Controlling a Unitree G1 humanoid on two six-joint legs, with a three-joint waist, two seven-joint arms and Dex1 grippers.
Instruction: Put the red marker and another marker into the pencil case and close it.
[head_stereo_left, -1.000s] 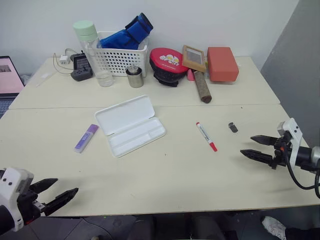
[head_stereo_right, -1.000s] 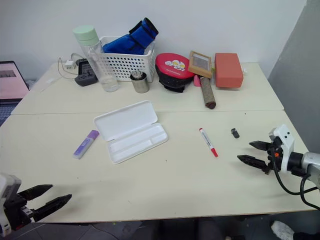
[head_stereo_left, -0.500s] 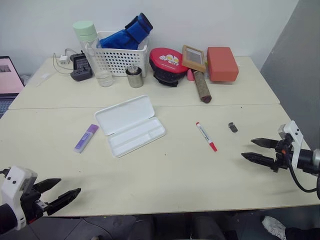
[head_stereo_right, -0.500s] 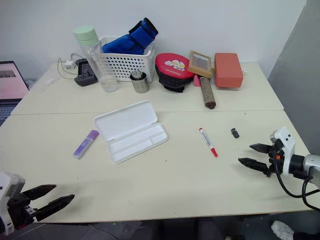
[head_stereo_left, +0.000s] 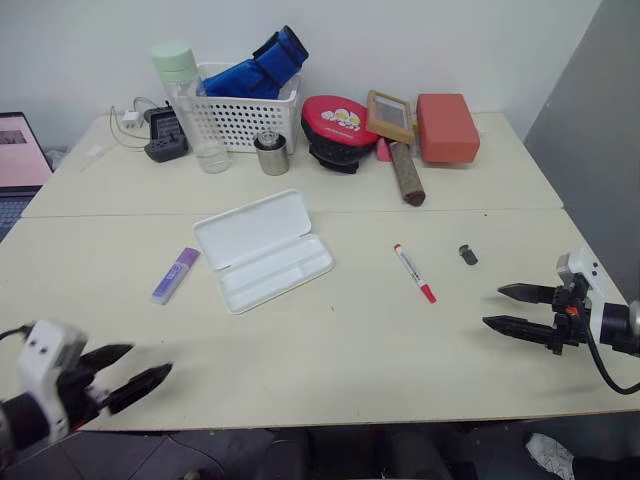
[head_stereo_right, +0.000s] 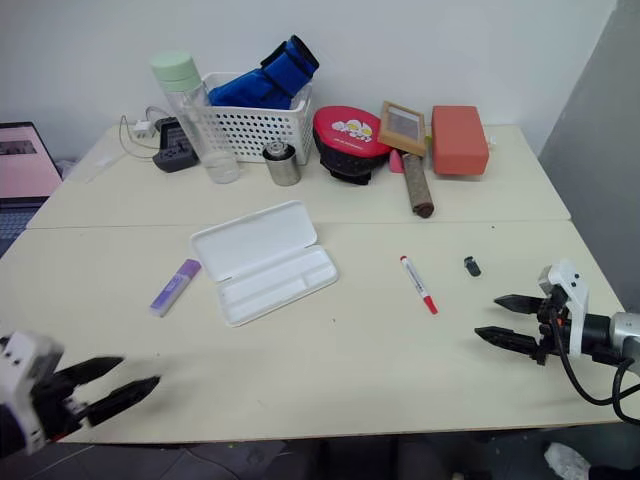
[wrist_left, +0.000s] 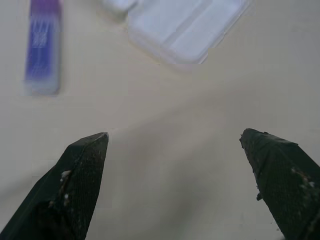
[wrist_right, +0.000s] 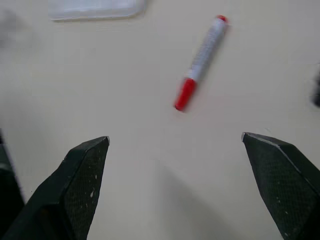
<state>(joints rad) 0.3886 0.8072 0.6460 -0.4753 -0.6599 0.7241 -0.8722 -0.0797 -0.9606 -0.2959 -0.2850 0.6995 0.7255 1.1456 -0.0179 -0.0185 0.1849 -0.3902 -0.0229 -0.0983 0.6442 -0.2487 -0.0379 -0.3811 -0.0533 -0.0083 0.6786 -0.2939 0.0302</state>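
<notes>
Beige table (head_stereo_left: 330, 360) lies bare between pencil case (head_stereo_left: 262, 250) and near edge.

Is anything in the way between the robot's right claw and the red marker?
No, nothing visible. The right gripper hangs open over bare table, and the red marker lies just beyond it. The small dark cap sits off to the side, not between them.
</notes>
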